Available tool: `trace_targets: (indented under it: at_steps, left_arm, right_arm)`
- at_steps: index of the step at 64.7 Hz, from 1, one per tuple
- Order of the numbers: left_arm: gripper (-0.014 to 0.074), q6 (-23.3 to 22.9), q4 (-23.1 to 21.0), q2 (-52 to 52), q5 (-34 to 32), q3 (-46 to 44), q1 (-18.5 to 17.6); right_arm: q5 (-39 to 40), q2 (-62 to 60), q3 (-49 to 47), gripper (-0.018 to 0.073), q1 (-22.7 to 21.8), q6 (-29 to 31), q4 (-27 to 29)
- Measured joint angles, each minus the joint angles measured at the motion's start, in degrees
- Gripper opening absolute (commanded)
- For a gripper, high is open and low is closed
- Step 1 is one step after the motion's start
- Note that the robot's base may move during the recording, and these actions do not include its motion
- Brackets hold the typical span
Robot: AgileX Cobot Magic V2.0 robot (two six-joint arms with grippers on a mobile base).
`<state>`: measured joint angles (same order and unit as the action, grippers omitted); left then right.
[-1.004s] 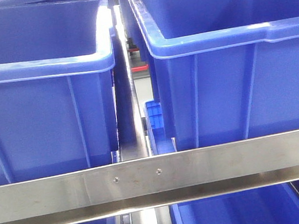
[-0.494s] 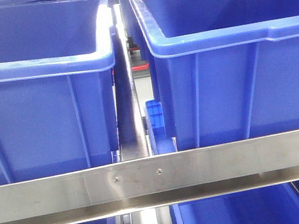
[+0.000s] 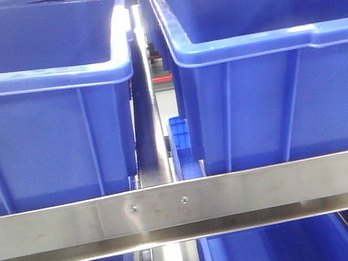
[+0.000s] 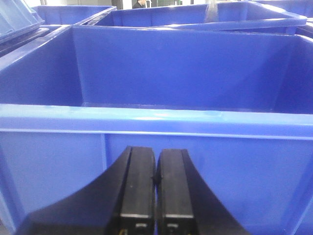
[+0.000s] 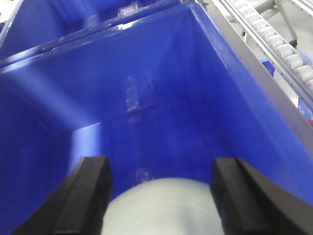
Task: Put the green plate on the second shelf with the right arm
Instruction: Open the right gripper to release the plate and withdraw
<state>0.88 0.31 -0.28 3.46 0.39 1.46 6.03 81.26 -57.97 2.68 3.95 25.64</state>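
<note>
Two large blue plastic bins filled the front-facing view, a left bin point(image 3: 48, 109) and a right bin point(image 3: 269, 71), standing side by side with a narrow gap between them. Below them ran one brushed steel shelf rail point(image 3: 185, 207) with two small screws near its middle, and under the rail showed parts of further blue bins on a lower level. No arm and no plate appeared in that view.

In the right wrist view, a deep blue plastic bin point(image 5: 161, 98) opened straight ahead of the right gripper point(image 5: 159, 188), its walls running away from the fingers. One steel roller conveyor track point(image 5: 274, 41) ran beside the bin's outer wall, off to the gripper's right.

The pale sage-green round plate point(image 5: 161, 205) lay between the two black fingers point(image 5: 88, 196) of the right gripper, close to the camera and blurred, its curved edge pointing forward over the bin's interior. The fingers stood wide apart, one at each side of the plate; whether they pressed on it could not be told from the blur. One plate was visible.

In the left wrist view, the left gripper point(image 4: 156, 188) had its two black fingers point(image 4: 137, 186) drawn together, touching along their length with nothing between them. Just ahead of it stood the near wall and rim of a blue plastic bin point(image 4: 156, 117), with at least two more blue bins behind.
</note>
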Motion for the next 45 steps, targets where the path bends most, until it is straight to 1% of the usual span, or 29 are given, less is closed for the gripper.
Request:
trace_targets:
  at_steps: [10, 12, 16, 18, 23, 25, 28, 29, 30, 32, 34, 39, 45]
  left_arm:
    - [0.0130, 0.00, 0.00, 0.00, 0.00, 0.00, 0.00]
    - [0.0130, 0.00, 0.00, 0.00, 0.00, 0.00, 0.00]
    - [0.0130, 0.00, 0.00, 0.00, 0.00, 0.00, 0.00]
    - [0.0130, 0.00, 0.00, 0.00, 0.00, 0.00, 0.00]
    - [0.0130, 0.00, 0.00, 0.00, 0.00, 0.00, 0.00]
    - [0.0130, 0.00, 0.00, 0.00, 0.00, 0.00, 0.00]
    - [0.0130, 0.00, 0.00, 0.00, 0.00, 0.00, 0.00]
    - [0.0130, 0.00, 0.00, 0.00, 0.00, 0.00, 0.00]
    - [0.0130, 0.00, 0.00, 0.00, 0.00, 0.00, 0.00]
    - [0.0130, 0.00, 0.00, 0.00, 0.00, 0.00, 0.00]
    - [0.0130, 0.00, 0.00, 0.00, 0.00, 0.00, 0.00]
    - [0.0130, 0.00, 0.00, 0.00, 0.00, 0.00, 0.00]
    - [0.0130, 0.00, 0.00, 0.00, 0.00, 0.00, 0.00]
  right_arm:
    - [-2.51, -1.10, 0.00, 0.0558, 0.00, 0.59, 0.21]
    - [-3.51, -1.98, 0.00, 0.0549, 0.00, 1.02, 0.21]
    - [-5.56, -4.41, 0.00, 0.0498, 0.00, 2.71, 0.09]
    - [-6.42, -5.60, 0.00, 0.0459, 0.00, 3.46, -0.27]
    - [-9.10, -9.42, 0.00, 0.0310, 0.00, 4.95, -0.79]
    - [-10.56, -11.30, 0.00, 0.0234, 0.00, 5.21, -0.92]
    - [-12.94, -14.02, 0.00, 0.0073, 0.00, 5.55, -1.19]
    - [-13.69, -14.80, 0.00, 0.0036, 0.00, 5.55, -1.34]
    - [-14.50, -15.56, 0.00, 0.0032, 0.00, 5.67, -1.58]
    - [-16.18, -17.09, 0.00, 0.0064, 0.00, 5.67, -1.84]
    - [-18.37, -18.98, 0.00, 0.0076, 0.00, 5.67, -1.97]
    - [-23.84, -23.25, 0.00, 0.0048, 0.00, 5.75, -2.63]
    - [-29.52, -27.81, 0.00, 0.0048, 0.00, 5.80, -3.86]
